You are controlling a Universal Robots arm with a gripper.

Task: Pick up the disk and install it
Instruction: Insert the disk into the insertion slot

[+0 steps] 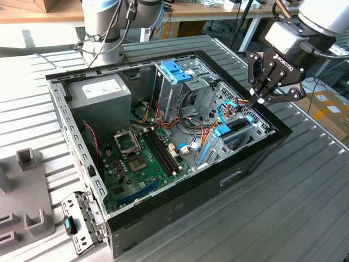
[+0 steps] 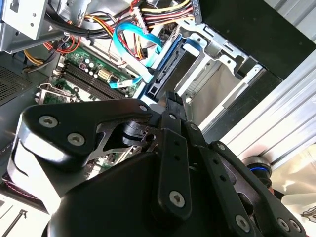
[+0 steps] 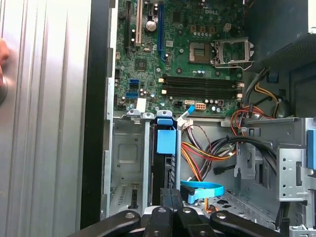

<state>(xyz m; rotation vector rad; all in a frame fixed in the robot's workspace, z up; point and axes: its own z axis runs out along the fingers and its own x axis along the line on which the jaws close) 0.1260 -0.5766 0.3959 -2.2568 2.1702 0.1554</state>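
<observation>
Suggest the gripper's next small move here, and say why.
Probably ease straight down and press the disk home, if it is not yet seated; that I cannot tell. The gripper, fingers closed on nothing, hangs just above the disk, which stands on edge in the drive bay at the case's corner.

This looks like a robotics laboratory: an opened black desktop computer case (image 1: 180, 207) lies on a ribbed grey aluminium table (image 1: 305, 218), with long wooden workbenches (image 1: 218, 10) and brown cardboard boxes (image 1: 330, 106) behind.

A ribbed metal table (image 1: 305, 207) stands before a wooden desk (image 1: 32, 13) and cardboard boxes (image 1: 330, 106).
</observation>
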